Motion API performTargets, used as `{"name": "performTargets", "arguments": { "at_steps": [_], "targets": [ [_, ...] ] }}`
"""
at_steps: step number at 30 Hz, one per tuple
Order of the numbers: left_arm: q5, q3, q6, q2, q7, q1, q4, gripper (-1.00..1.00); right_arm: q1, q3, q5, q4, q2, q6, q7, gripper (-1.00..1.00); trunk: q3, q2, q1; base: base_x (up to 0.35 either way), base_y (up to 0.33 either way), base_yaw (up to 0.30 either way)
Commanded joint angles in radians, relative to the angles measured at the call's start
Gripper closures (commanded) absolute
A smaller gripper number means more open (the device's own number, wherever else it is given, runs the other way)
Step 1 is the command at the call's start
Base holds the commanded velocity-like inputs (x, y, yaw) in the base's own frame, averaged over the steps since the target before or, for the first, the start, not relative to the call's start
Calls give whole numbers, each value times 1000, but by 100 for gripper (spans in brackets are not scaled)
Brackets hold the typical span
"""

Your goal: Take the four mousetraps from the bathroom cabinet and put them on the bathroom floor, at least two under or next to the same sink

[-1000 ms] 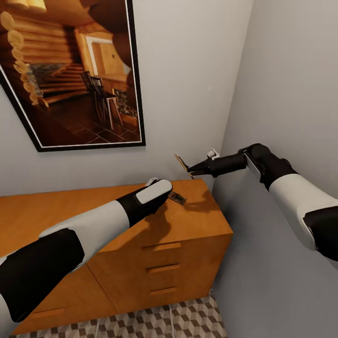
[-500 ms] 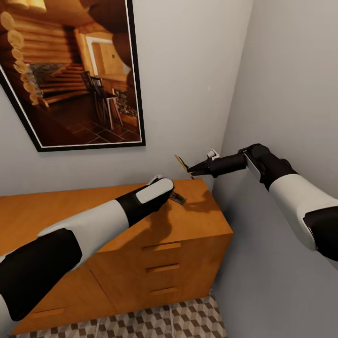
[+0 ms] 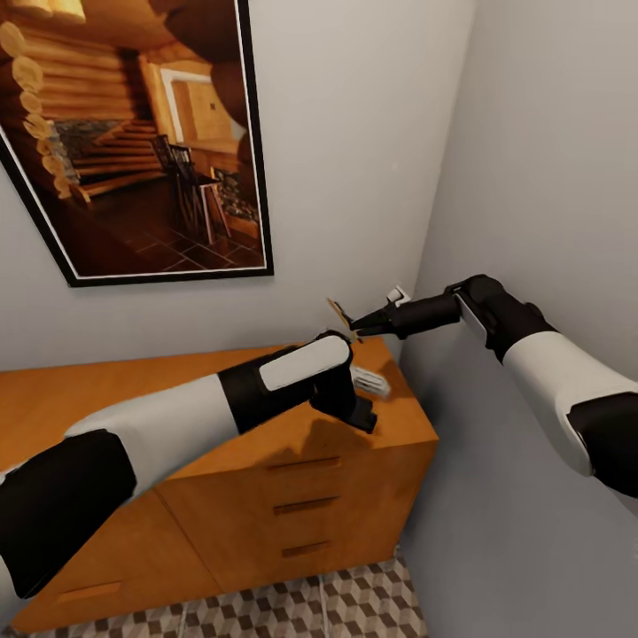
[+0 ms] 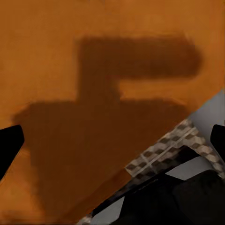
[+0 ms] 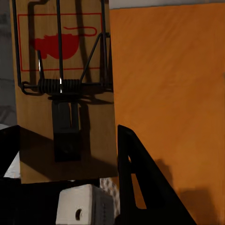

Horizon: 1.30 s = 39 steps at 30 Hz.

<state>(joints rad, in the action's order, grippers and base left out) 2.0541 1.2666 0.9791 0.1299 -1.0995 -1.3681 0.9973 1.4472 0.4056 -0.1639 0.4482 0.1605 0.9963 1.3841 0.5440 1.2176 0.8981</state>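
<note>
Nearest to the robot, in the head view, a strip of the bathroom floor (image 3: 354,602) with its cube pattern lies at the foot of the cabinet (image 3: 292,478). No mousetrap lies on the part of the floor that I can see, so I judge that the placing part of the task is not yet begun.

Above it stands the cabinet, with its drawers shut as far as the head view shows. Over the right end of the cabinet top hangs the left hand (image 3: 359,399). The left wrist view looks down between its two dark fingers (image 4: 10,143), which stand wide apart, onto bare orange wood and a shadow; nothing is between them. I judge that this hand carries nothing.

A little farther, above the back right corner of the cabinet and near the grey wall, is the right hand (image 3: 356,327). It pinches one mousetrap (image 5: 61,89) by its lower edge. In the right wrist view the trap is a pale wooden plate with a red print and a black wire spring, held upright in front of the cabinet. In the head view the same trap (image 3: 338,312) is lifted clear of the cabinet top.

So one trap of four is in hand. The other three I cannot find; perhaps the left arm hides one. What remains, in my judgement, is to carry all four down to the floor, two of them beside one sink.
</note>
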Motion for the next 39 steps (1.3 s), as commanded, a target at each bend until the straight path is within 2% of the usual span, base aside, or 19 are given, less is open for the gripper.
{"name": "performTargets", "arguments": {
  "at_steps": [1, 3, 5, 8, 10, 14, 23, 36, 39],
  "targets": [
    [9, 18, 9, -1, -11, -4, 9, -100, 1, 8, -11, 0, -3, 13, -2, 100, 1, 1, 0, 0, 0, -138],
    [8, 71, 25, -3, -11, -10, 49, -100, -1, 8, -11, -2, -18, 14, -12, 100, 0, 1, 0, 0, 0, -201],
    [8, 99, 30, -5, -11, -12, 88, -100, -2, 8, -12, -3, -28, 14, -32, 100, -1, 1, 0, 0, 0, -236],
    [7, 133, 33, -7, -10, -13, 128, -100, -4, 9, -15, -6, -42, 14, -80, 100, -3, 1, 0, 0, 0, -256],
    [7, 143, 34, -9, -10, -14, 137, -100, -5, 9, -18, -9, -49, 14, -108, 100, -4, 1, 0, 0, 0, -265],
    [5, 151, 35, -20, -10, -14, 148, -100, -5, 8, -20, -12, -65, 13, -140, 100, -6, 1, 0, 0, 65, -269],
    [5, 155, 36, -35, -10, -14, 153, -100, -5, 7, -20, -15, -90, 13, -160, 100, -13, 1, 0, 0, 249, -271],
    [6, 162, 39, -37, -9, -14, 152, -100, -5, 7, -19, -16, -101, 13, -169, 100, -24, 1, 0, 0, 312, -271],
    [6, 176, 41, -46, -9, -14, 153, -100, -5, 7, -19, -17, -113, 13, -170, 100, -27, 1, 0, 0, 316, -268]
  ]
}}
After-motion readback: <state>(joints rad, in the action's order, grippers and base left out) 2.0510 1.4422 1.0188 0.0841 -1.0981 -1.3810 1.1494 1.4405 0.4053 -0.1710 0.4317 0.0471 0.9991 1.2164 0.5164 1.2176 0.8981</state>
